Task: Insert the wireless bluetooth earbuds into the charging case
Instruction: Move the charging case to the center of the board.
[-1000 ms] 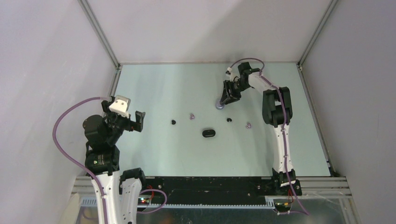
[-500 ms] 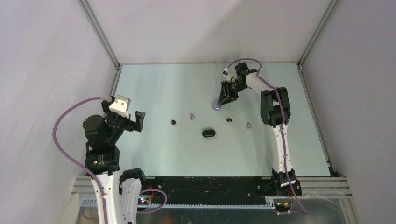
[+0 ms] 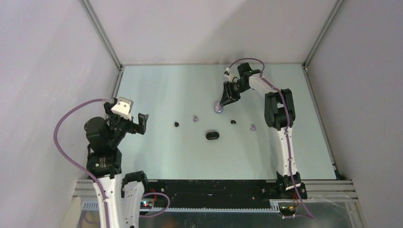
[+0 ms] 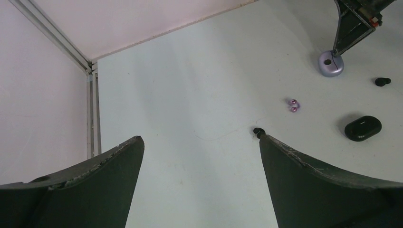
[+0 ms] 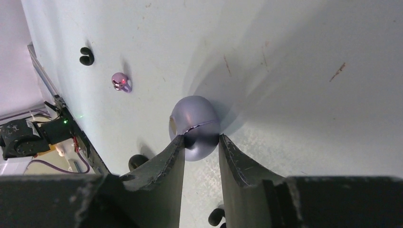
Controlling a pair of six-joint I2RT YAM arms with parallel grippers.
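Earbuds [image 3: 195,118], two black and two lilac, lay loose in a row on the table [image 3: 157,90], none in a case yet. The right gripper [image 5: 202,138] stood over the lilac case [image 5: 194,118] just beyond them, pinched in close on it; I could not tell if it held it. The left gripper [image 4: 199,142] hung wide open and empty, near left. I think that case needed opening next. Pale green tabletop, plain white walls [image 3: 199,28].

White arms [image 3: 285,142] — black joints [image 3: 278,111], purple cables [image 3: 59,130], scuffed black gripper fingers [image 5: 157,166]
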